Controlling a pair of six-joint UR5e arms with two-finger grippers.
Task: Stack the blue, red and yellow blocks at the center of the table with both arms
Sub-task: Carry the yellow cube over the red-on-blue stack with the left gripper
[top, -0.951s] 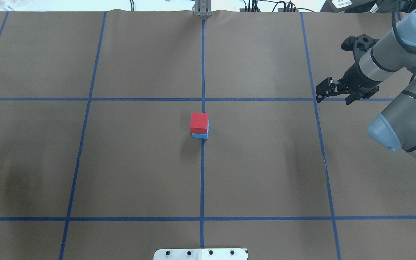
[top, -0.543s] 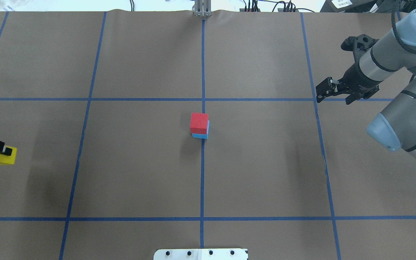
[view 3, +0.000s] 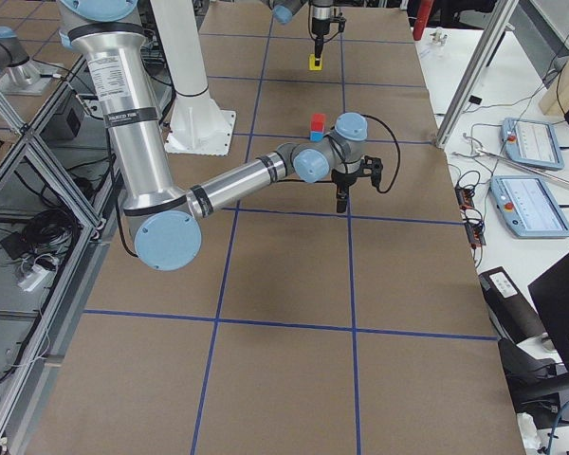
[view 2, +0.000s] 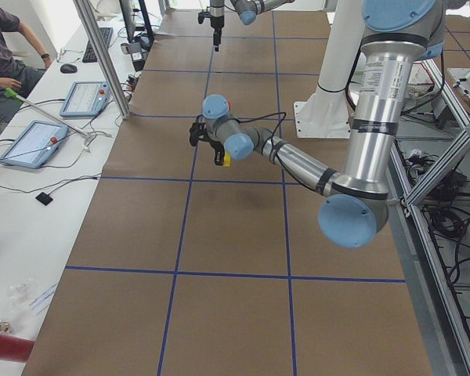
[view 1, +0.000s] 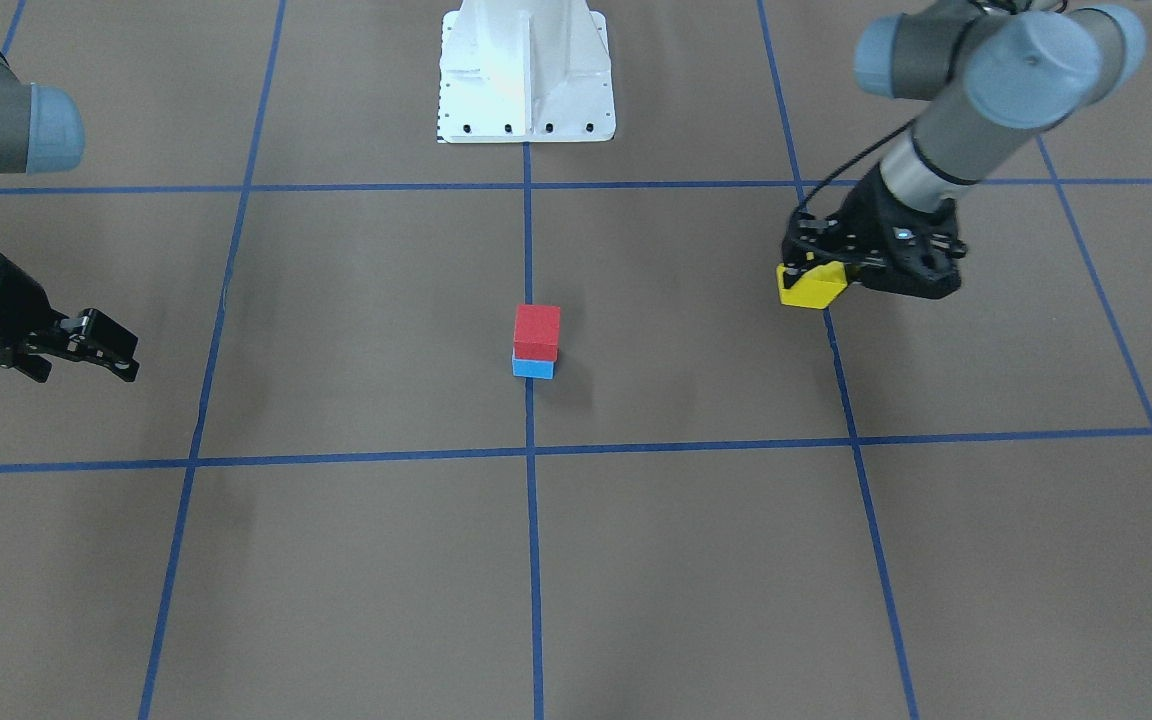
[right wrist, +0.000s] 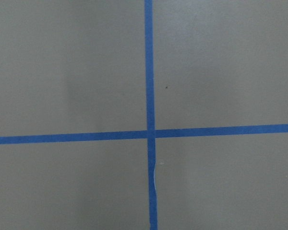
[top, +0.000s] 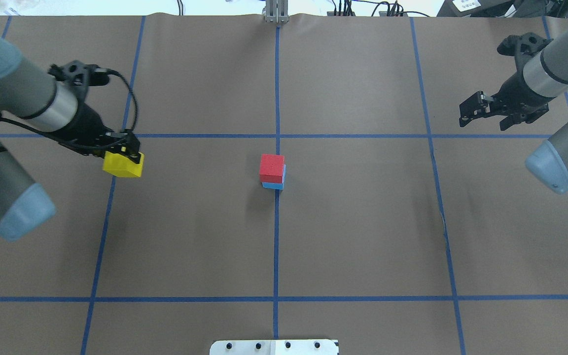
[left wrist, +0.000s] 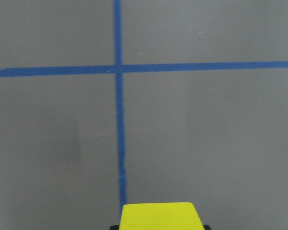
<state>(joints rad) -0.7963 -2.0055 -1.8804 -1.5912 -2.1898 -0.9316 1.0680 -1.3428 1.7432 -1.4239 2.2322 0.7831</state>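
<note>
Brown counter [top: 363, 236] with a blue tape grid, and the stack site is on the centre line.

**Risks**
- The left arm [top: 27, 98] has a long sideways run to centre. If it comes in too low, the load or the fingers clip the stack and knock it over.
- The right arm [top: 560, 74] is moving, well off to its own side. Its hand [view 1: 121, 355] is released and empty, so we see little collision risk unless it moves in at the same time.
- The left hand [top: 122, 154] is clenched on the yellow block [top: 123, 166] and carries it clear of the counter, near a tape crossing and well apart from the stack.
- We think the block looks slightly skewed in the grip. If it is set down that way, it lands rotated or on an edge.
- The red block [top: 271, 167] sits on the blue block [top: 273, 185] with a small offset, and blue peeks out on one side. That leaves less margin for the third tier. Off-centre placement or extra downward push could slide red or tip the stack.
- Letting go too high would make yellow bounce off.

**Hard to see**
- The hand covers the faces of yellow where the fingers touch, so we can't judge how deep the grip is.
- The left wrist camera shows only a strip of yellow at its bottom edge, and the stack is not in it.
- The right wrist camera shows only tape lines.
- Red mostly covers blue, so the true offset is unclear.
- We can't tell exactly how high yellow is carried above the top of red.
- The left side view doesn't show the stack.
</note>
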